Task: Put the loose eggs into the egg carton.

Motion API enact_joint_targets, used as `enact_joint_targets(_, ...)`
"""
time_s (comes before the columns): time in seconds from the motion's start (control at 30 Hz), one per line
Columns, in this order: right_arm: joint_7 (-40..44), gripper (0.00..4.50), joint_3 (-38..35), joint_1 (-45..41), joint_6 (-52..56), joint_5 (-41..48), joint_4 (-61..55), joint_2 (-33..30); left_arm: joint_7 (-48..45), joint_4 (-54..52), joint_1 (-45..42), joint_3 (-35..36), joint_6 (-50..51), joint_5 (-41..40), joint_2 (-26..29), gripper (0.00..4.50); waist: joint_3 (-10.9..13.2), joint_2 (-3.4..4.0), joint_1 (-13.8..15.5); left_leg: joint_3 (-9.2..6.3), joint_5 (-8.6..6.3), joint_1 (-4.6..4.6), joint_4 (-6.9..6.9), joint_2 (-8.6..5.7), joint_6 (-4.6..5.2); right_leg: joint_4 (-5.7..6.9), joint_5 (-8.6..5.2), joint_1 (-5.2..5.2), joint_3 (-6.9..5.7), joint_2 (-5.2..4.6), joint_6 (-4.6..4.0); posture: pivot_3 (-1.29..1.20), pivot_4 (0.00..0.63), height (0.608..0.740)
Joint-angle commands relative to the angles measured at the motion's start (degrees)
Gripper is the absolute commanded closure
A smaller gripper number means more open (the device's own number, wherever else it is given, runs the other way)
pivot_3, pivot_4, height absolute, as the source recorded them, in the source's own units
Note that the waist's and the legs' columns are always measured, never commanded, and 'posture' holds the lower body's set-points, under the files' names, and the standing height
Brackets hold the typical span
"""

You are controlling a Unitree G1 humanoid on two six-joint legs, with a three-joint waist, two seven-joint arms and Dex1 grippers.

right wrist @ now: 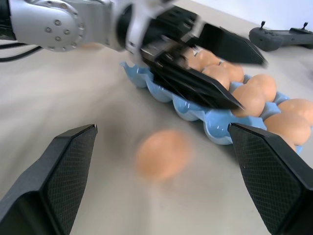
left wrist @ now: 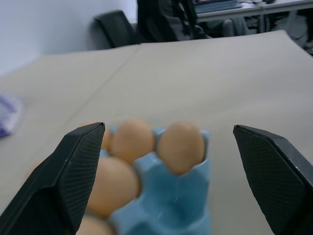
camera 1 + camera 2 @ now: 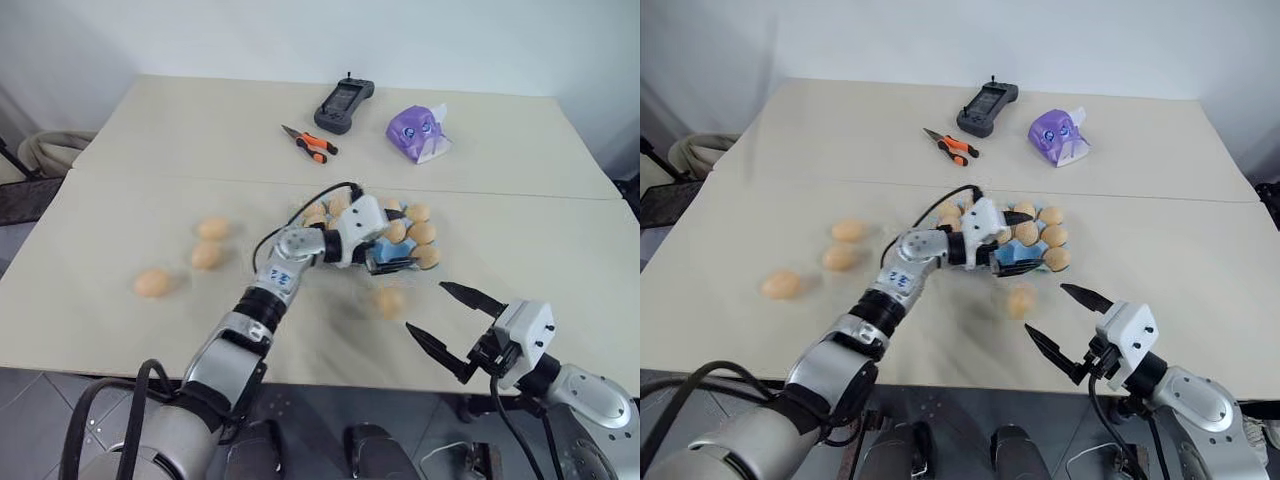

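The light blue egg carton [image 3: 396,262] sits mid-table with several tan eggs in its cups [image 2: 180,147]. My left gripper [image 3: 392,240] reaches across it from the left and is open, its black fingers [image 1: 215,93] just above the near cups with nothing held between them. One loose egg [image 3: 388,300] lies blurred on the table just in front of the carton [image 1: 161,154]. Three more loose eggs [image 3: 213,228] [image 3: 206,255] [image 3: 152,283] rest at the left. My right gripper [image 3: 426,306] hovers open near the front edge, right of the blurred egg.
Orange-handled pliers [image 3: 310,143], a dark handheld controller [image 3: 344,105] and a purple tissue pack [image 3: 418,132] lie at the back of the table. A seam [image 3: 150,178] runs across the tabletop behind the carton.
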Motion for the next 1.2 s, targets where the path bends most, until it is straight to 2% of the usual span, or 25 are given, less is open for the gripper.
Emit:
enact_joint_targets(0.03,0.8,0.0,0.5,-2.1,0.0,1.1,-0.3,-0.2,-2.0,-11.7,6.1,2.9,3.1,-3.7,4.8,0.01,0.0,0.0,-0.1,0.0,0.02,0.01,0.0,0.03,-0.03,0.05,-0.01,-0.01,-0.01,0.02,-0.02,0.0,0.15,0.74)
enact_joint_targets(0.13,1.9,0.0,1.3,-4.2,0.2,1.3,1.7,-0.5,-2.5,-19.8,12.6,5.0,6.0,-5.7,9.7,0.01,0.0,0.0,0.1,-0.02,0.03,0.02,0.09,0.05,-0.05,0.14,-0.01,-0.01,-0.02,0.02,-0.02,0.0,0.15,0.74)
enact_joint_targets(0.37,6.0,0.0,1.4,-5.9,0.5,2.1,5.3,-1.8,-10.1,-36.7,25.5,6.1,13.9,-12.3,19.4,0.01,0.0,0.0,0.5,-0.06,0.11,0.03,0.16,-0.07,0.11,0.3,-0.01,0.09,-0.16,-0.24,-0.02,0.0,0.15,0.74)
enact_joint_targets(0.5,7.8,0.0,0.2,-5.1,0.9,2.5,6.3,-2.9,-14.2,-42.6,30.0,7.3,19.0,-17.5,24.0,0.01,0.0,0.0,0.3,-0.08,0.08,0.11,0.1,-0.07,0.08,0.34,0.0,0.11,-0.14,-0.24,-0.02,0.0,0.15,0.74)
enact_joint_targets(0.6,8.9,0.0,-0.7,-4.4,0.8,3.0,6.8,-3.7,-14.9,-43.0,31.7,7.0,18.4,-16.6,26.1,0.01,0.0,0.01,0.3,-0.12,0.09,0.13,0.05,-0.06,0.11,0.33,-0.01,0.1,-0.14,-0.23,-0.05,0.0,0.15,0.74)
enact_joint_targets(0.77,9.6,0.0,-1.4,-4.3,0.2,3.1,7.4,-4.0,-6.9,-35.8,30.6,6.0,22.3,-10.8,25.2,0.01,0.0,0.02,0.3,-0.17,0.07,0.11,0.04,-0.05,0.14,0.27,-0.03,0.11,-0.15,-0.26,-0.08,0.0,0.15,0.74)
enact_joint_targets(0.9,9.7,0.0,-1.5,-4.5,-0.1,3.0,7.6,-3.8,-2.6,-30.4,29.8,6.8,15.4,-8.1,22.8,0.01,-0.1,0.05,0.3,-0.25,-0.06,0.14,0.07,-0.03,0.23,0.28,-0.02,0.19,-0.21,-0.39,-0.08,0.0,0.15,0.74)
enact_joint_targets(0.97,9.8,0.0,-1.6,-4.6,-0.3,2.9,7.7,-3.6,-1.4,-30.8,29.9,7.6,15.6,-9.5,21.4,0.01,-0.2,0.19,0.0,-0.22,-0.11,0.16,0.06,-0.04,0.2,0.29,-0.01,0.19,-0.2,-0.71,-0.08,0.0,0.15,0.74)
enact_joint_targets(1.2,9.9,0.0,-1.2,-5.4,-0.9,2.3,8.4,-3.2,-0.7,-33.9,31.8,9.7,17.3,-11.7,21.4,0.01,-0.2,0.19,-0.3,-0.21,0.09,0.13,0.0,-0.11,0.21,0.28,-0.02,0.12,-0.22,-0.65,-0.09,0.0,0.15,0.74)
